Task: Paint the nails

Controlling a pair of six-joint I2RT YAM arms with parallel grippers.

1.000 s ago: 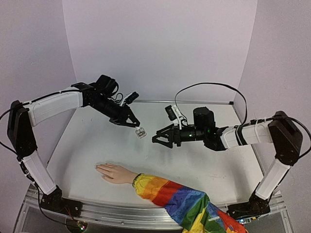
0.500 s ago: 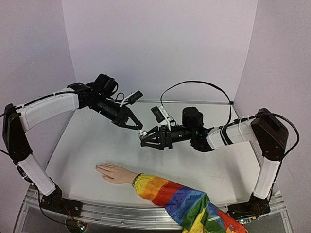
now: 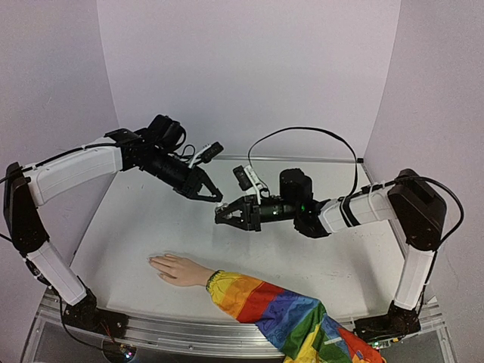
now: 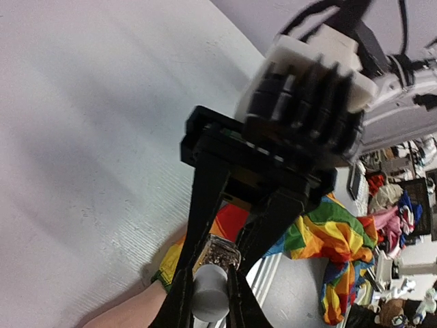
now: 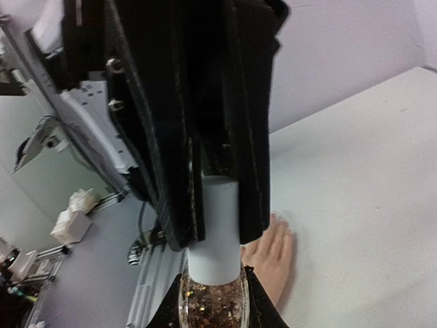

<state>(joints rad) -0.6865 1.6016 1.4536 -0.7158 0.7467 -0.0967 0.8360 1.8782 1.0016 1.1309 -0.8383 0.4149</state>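
A small clear bottle (image 5: 212,304) of glitter polish with a white cap (image 5: 213,229) hangs in the air between both arms. My left gripper (image 4: 208,301) is shut on the cap (image 4: 209,295). My right gripper (image 5: 212,311) is shut on the glass body (image 4: 220,253). In the top view the left gripper (image 3: 214,197) and right gripper (image 3: 221,215) meet tip to tip above the table, hiding the bottle. The pale mannequin hand (image 3: 175,269) lies palm down near the front edge. Its nails (image 3: 152,262) point left and are too small to make out.
The rainbow-striped sleeve (image 3: 280,314) runs from the hand's wrist to the front right and over the table edge. A metal rail (image 3: 151,327) lines the near edge. White walls close the table (image 3: 136,227) at the back and sides.
My right arm reached left to the bottle held by my left gripper, and its jaws went from open to shut on the glass body. The left arm shifted slightly.
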